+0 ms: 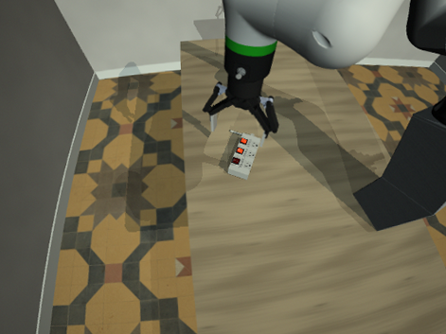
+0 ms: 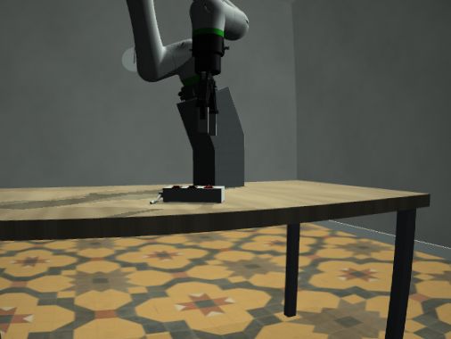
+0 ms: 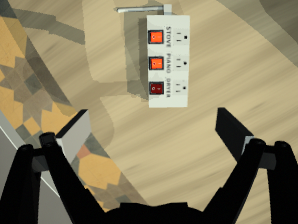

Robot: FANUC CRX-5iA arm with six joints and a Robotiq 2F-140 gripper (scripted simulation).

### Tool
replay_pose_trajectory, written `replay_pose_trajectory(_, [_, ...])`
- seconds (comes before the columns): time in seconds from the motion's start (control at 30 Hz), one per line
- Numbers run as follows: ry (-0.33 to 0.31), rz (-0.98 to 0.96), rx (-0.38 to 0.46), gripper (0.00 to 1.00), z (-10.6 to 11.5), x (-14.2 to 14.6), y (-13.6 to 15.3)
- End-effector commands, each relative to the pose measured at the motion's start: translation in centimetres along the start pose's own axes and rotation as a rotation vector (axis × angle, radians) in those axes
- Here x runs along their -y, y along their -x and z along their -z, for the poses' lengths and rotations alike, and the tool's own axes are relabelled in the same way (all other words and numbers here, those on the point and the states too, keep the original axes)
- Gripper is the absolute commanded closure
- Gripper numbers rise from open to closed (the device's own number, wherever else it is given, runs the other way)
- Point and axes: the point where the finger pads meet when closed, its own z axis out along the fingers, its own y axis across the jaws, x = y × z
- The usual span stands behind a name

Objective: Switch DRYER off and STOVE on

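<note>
The white power strip [image 1: 242, 156] lies on the wooden table with its switch face up; it also shows in the exterior view [image 2: 192, 194] and the wrist view [image 3: 166, 59]. It has three rocker switches in a row. In the wrist view the top switch [image 3: 156, 36] and the middle switch [image 3: 156, 63] glow orange, and the bottom switch [image 3: 156, 88] is dark red. The small labels seem to read STOVE at the top, PIANO in the middle and DRYER at the bottom. My gripper [image 1: 241, 125] [image 2: 207, 125] is open and empty, hanging well above the strip.
A short cable stub [image 3: 140, 10] sticks out of the strip's far end. The strip lies near the table's left edge [image 1: 187, 178], with patterned floor beyond. The robot's dark base pedestal [image 1: 410, 176] stands on the right side of the table.
</note>
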Motion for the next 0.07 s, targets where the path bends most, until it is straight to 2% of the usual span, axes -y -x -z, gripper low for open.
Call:
replay_pose_trajectory(0.0, [0.0,0.0,0.0,0.0,0.01,0.02,0.01])
replay_pose_trajectory(0.03, [0.0,0.0,0.0,0.0,0.01,0.02,0.01])
